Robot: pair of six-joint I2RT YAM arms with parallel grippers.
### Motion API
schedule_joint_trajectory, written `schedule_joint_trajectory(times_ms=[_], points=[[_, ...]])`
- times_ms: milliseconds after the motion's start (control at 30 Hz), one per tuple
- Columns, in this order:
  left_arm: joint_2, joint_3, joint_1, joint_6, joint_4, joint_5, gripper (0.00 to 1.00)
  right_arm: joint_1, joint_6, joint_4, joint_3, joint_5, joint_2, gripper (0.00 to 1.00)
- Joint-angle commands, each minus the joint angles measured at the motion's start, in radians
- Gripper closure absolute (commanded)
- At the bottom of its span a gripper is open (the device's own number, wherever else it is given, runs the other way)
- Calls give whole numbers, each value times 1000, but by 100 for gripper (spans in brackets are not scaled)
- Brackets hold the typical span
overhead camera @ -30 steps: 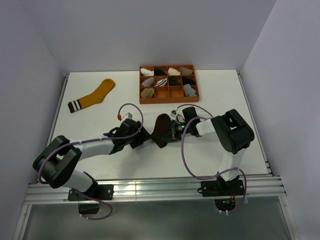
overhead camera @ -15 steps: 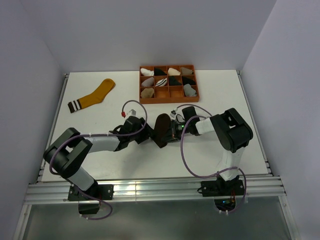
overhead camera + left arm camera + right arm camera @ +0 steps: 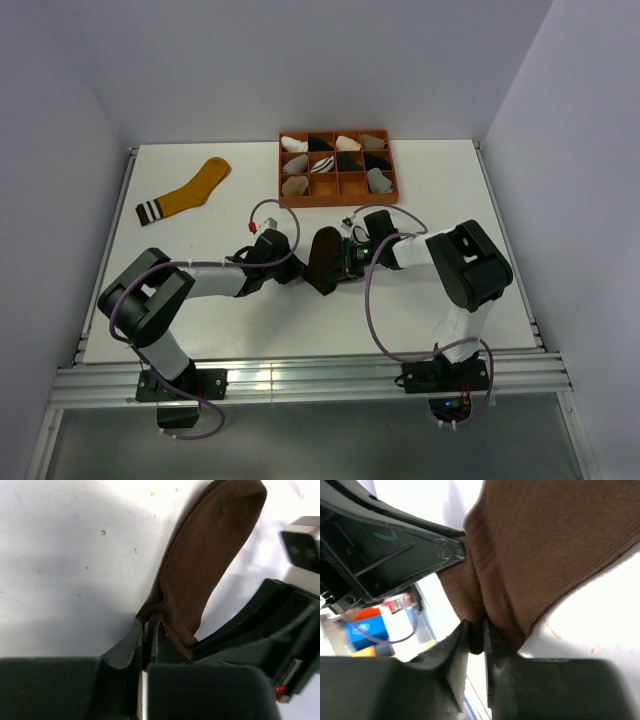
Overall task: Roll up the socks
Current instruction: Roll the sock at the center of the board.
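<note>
- Your dark brown ribbed fabric sock (image 3: 322,260) lies on the white table (image 3: 450,190), about mid-table, between the two arms and in front of the tray
- In the overhead view it runs from upper right to lower left, with one gripper at each side
- Your left gripper (image 3: 293,270) has its fingers almost together; in its wrist view (image 3: 147,627) the lower edge of the brown sock (image 3: 210,565) is pinched between the tips, and the rest of the sock stretches flat away from them
- Your right gripper (image 3: 346,262) comes in from the opposite side; in its wrist view (image 3: 475,627) the fingers stand narrow, with a fold of the brown fabric (image 3: 555,545) caught between them
- The two grippers are close together: each wrist camera shows the other's black housing just beside the sock
- The mustard-yellow fabric sock (image 3: 190,192) lies flat near the far left of the table, well apart from both arms, its dark-and-white striped cuff (image 3: 148,212) pointing toward the left edge
- The orange-brown compartment tray (image 3: 340,203) sits at the far middle of the table; small rolled sock bundles (image 3: 294,144) in white, black, beige and grey fill most of its cells
- You can see a grey sock in the tray in the overhead view
</note>
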Motion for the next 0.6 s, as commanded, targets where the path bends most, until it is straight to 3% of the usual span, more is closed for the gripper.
schedule_joint_trajectory(times_ms=[0, 33, 133, 167, 233, 400, 567], points=[[27, 26, -21, 45, -155, -5, 100, 25, -97, -58, 16, 118, -125, 75], [26, 32, -21, 53, -177, -8, 100, 36, -114, -76, 13, 144, -156, 68], [16, 62, -23, 85, -255, -26, 100, 91, -204, -133, -3, 301, -293, 60], [12, 78, -23, 108, -299, -31, 100, 112, -255, -150, -12, 433, -331, 58], [6, 99, -21, 136, -367, -39, 100, 192, -299, -189, -29, 557, -423, 55], [-25, 102, -21, 170, -422, -48, 100, 351, -411, -168, -82, 822, -549, 52], [-39, 122, -21, 216, -453, -42, 100, 523, -476, -156, -89, 996, -543, 48]])
